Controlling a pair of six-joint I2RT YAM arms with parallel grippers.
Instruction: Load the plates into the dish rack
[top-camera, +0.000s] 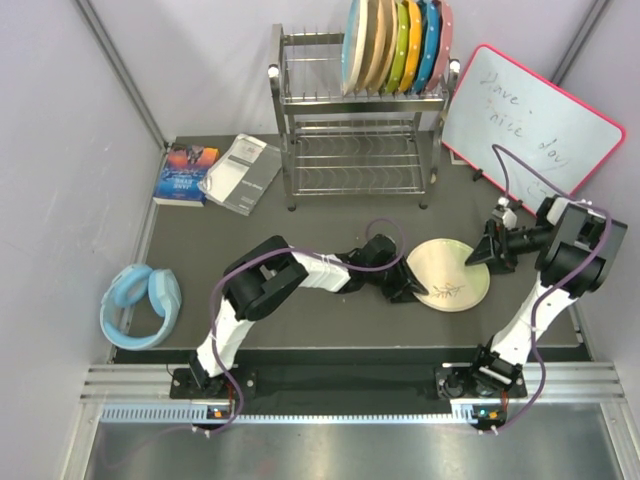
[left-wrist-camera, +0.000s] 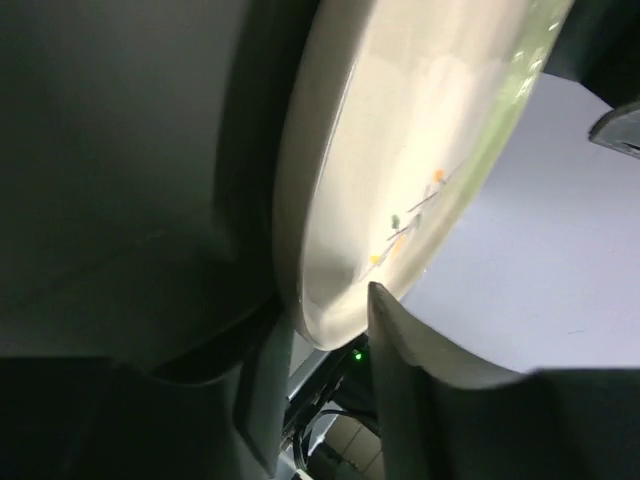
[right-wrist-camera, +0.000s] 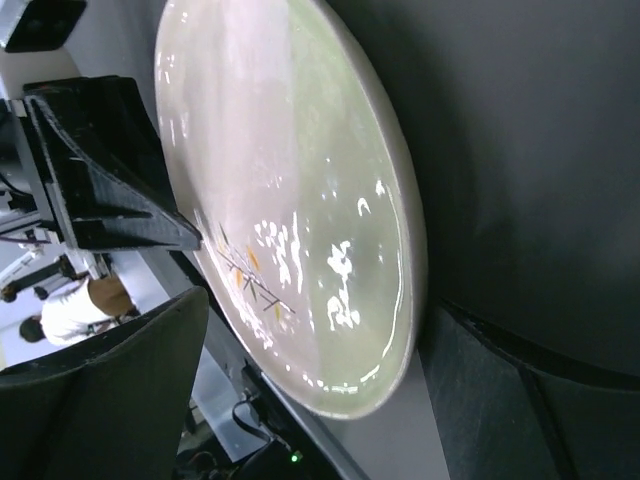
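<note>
Top view: the plate (top-camera: 452, 270) sits on the table (top-camera: 250, 240), at 6 o'clock from the rack (top-camera: 300, 100). Left gripper (top-camera: 410, 291) pinches its rim at 9 o'clock. Right gripper (top-camera: 478, 258) is spread wide around the rim at 3 o'clock.

Blue headphones (top-camera: 140, 303), a book (top-camera: 187, 172) and booklet (top-camera: 240, 173) left; whiteboard (top-camera: 530, 125) right; colourful plates (top-camera: 415, 45) behind

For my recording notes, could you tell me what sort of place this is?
Probably a robotics lab test cell, not a kitchen: the left arm and right arm are bolted at the table edge, with a whiteboard and headphones near the dish rack.
</note>
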